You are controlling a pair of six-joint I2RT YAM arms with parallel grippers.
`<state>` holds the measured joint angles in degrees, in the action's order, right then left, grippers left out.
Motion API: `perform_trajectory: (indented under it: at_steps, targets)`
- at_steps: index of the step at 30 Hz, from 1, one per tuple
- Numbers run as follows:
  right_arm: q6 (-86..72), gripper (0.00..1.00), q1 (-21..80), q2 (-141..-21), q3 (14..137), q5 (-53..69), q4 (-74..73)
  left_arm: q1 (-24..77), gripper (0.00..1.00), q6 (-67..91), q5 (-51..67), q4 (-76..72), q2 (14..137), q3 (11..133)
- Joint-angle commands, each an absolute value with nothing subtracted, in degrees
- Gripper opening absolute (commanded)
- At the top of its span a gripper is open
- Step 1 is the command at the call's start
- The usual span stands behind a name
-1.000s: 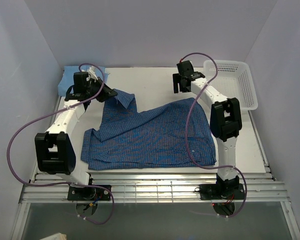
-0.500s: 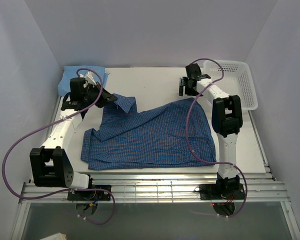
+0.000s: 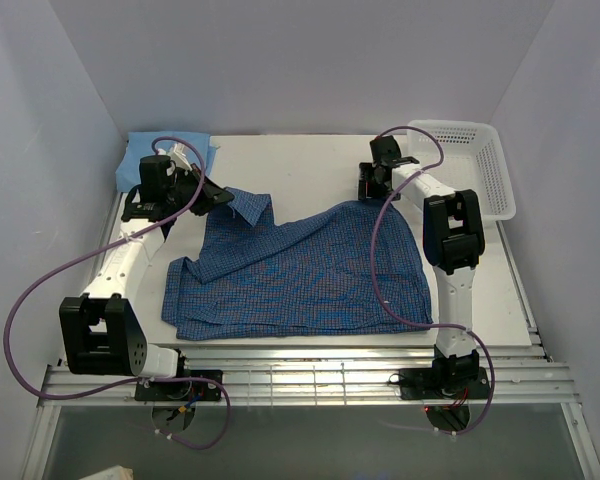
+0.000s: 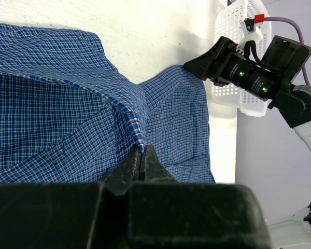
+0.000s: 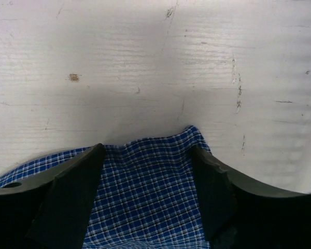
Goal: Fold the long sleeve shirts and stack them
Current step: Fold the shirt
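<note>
I see the dark blue checked shirt (image 3: 300, 280) rumpled across the table (image 3: 290, 160), left gripper (image 4: 141, 156) pinched closed on its raised fold, right gripper (image 5: 147, 155) spread wide astride its far corner, plain light blue shirt (image 3: 138, 160) far left

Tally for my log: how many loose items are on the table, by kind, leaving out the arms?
Shirts: 2 (dark blue checked shirt; plain light blue shirt, far left corner, only partly seen)
Baskets: 1 (white mesh basket)
Total: 3
</note>
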<state>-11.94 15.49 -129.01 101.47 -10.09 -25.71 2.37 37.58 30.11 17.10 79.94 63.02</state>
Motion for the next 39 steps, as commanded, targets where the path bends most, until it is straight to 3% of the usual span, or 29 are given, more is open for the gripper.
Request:
perform_trajectory:
  at_steps: [1,2,3,9,13,20,27,39]
  targets:
    - [-12.65,0.72,15.47,-130.25,101.42,-9.93,-23.73,2.55,0.00,37.53,29.01,16.26,76.99,62.84]
    - [-12.66,0.68,15.47,-130.43,101.60,-10.19,-23.82,2.55,0.00,37.53,28.92,16.17,77.17,62.93]
    - [-12.66,0.57,15.47,-130.52,101.60,-10.98,-23.82,2.55,0.00,37.62,28.83,16.26,77.34,63.19]
    - [-12.39,0.32,15.47,-131.48,102.30,-12.30,-24.35,2.55,0.00,37.79,29.62,13.89,76.91,62.58]
    - [-10.82,0.09,15.29,-131.48,103.35,-11.78,-24.26,2.46,0.00,37.44,27.95,13.97,77.87,63.89]
    - [-8.61,0.08,15.12,-129.29,105.56,-11.08,-24.52,2.37,0.00,37.36,25.05,13.09,81.91,69.67]
    - [-7.29,0.08,15.12,-116.31,93.09,-4.14,-15.21,1.85,0.00,35.25,25.83,15.02,85.08,81.46]
    - [-7.21,0.08,15.12,-94.67,71.64,-1.85,-7.12,1.23,0.00,31.55,26.72,15.91,82.51,87.70]
